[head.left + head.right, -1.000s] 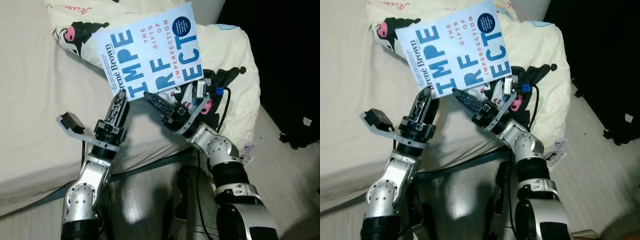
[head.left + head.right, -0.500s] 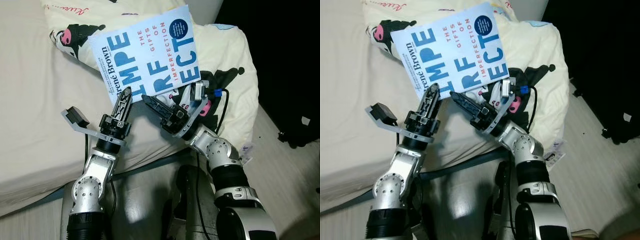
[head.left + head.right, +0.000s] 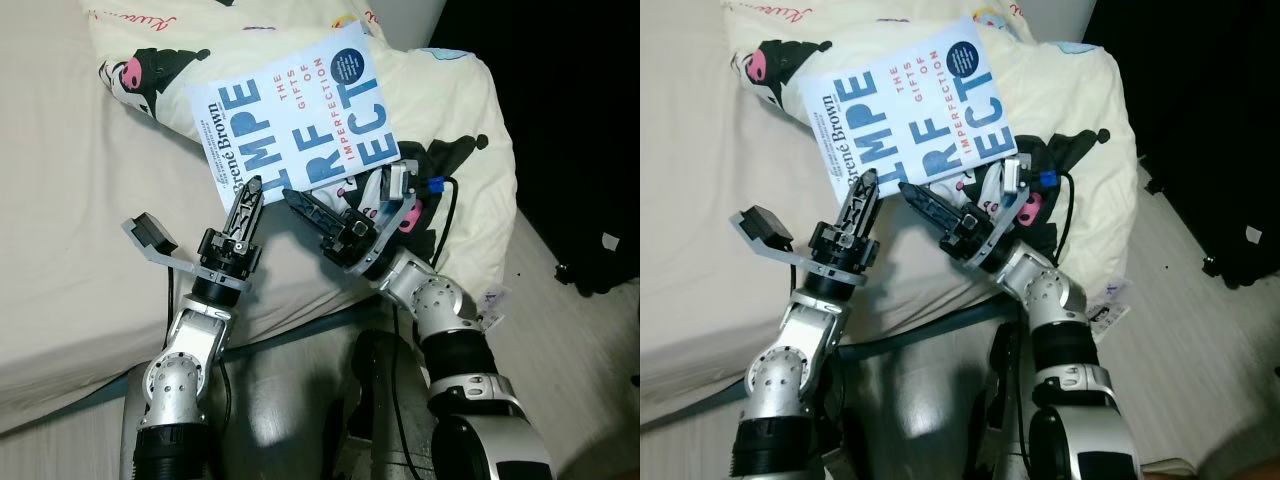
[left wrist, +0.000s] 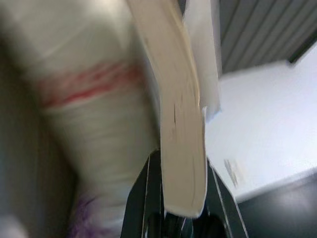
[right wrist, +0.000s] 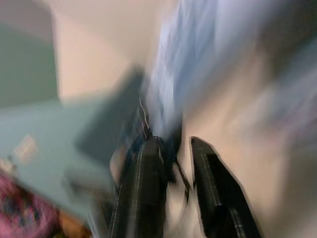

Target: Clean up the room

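The book (image 3: 297, 116), its lower edge clamped in the left tool (image 3: 247, 196), tilts above the bed's pillow (image 3: 455, 120); right tool (image 3: 300, 203) slightly apart beside it.

The book (image 3: 300, 105) is a pale blue paperback with a white top edge. Its cover faces up toward the head camera, carrying big blue block letters and smaller red words reading "THE GIFTS OF IMPERFECTION", a dark blue round badge near its far corner and the author's name in black along the top edge. It is closed and sits turned at an angle, the top edge toward the robot's left. In the left wrist view its cream page block (image 4: 181, 129) runs edge-on, with the thin cover slightly lifted off the pages at the far end.
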Controlling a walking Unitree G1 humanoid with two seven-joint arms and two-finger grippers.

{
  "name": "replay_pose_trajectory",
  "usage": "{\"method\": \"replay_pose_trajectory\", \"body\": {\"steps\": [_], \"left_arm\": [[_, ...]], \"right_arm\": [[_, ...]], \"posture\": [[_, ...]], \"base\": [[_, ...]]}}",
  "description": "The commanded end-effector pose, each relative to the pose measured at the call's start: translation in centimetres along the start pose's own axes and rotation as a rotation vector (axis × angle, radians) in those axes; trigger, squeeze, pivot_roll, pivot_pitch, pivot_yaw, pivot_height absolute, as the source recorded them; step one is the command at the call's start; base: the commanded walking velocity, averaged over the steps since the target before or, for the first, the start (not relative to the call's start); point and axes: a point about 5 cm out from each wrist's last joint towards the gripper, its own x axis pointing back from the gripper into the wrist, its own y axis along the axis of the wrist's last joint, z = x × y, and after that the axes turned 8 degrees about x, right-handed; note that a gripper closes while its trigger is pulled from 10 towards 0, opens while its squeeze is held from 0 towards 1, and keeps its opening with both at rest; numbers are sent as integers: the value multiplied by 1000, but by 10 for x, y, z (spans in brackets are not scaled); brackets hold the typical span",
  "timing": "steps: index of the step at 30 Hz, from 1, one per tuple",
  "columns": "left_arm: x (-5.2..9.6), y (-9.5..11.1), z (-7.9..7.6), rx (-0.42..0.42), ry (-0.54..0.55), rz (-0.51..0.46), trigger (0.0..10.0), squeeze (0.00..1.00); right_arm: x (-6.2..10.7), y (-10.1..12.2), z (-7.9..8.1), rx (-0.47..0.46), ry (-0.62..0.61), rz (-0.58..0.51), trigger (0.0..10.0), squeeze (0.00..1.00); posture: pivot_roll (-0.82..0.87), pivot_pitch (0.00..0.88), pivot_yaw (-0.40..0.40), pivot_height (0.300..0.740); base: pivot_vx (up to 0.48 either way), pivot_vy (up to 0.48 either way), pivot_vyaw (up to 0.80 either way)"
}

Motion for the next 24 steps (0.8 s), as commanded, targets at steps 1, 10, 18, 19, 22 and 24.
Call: {"method": "replay_pose_trajectory", "body": {"steps": [1, 10, 18, 19, 22, 24], "left_arm": [[-5, 11, -12, -38, -57, -49, 0, 0], [-21, 38, -24, -144, -78, -113, 0, 0], [-35, 50, -39, -264, -105, -135, 0, 0], [-38, 50, -40, -318, -92, -116, 0, 0], [-42, 50, -41, -408, -68, -90, 0, 0], [-42, 50, -41, -408, -68, -90, 0, 0]], "right_arm": [[1, -24, -2, -48, -27, 74, 10000, 1000], [31, -39, -9, -63, -145, 68, 10000, 1000], [59, -11, 9, 90, -197, -12, 10000, 1000], [67, 5, 9, 157, -243, -31, 10000, 1000], [82, 32, 8, 289, -351, -50, 10000, 1000], [82, 32, 8, 289, -351, -50, 10000, 1000]], "posture": [[80, 341, -73, 520], [71, 278, -83, 520], [47, 217, -84, 520], [45, 210, -83, 520], [36, 189, -74, 520], [36, 189, -74, 520]], "base": [[0, 0, 0], [0, 0, 0], [0, 0, 0], [0, 0, 0], [0, 0, 0], [0, 0, 0]]}}
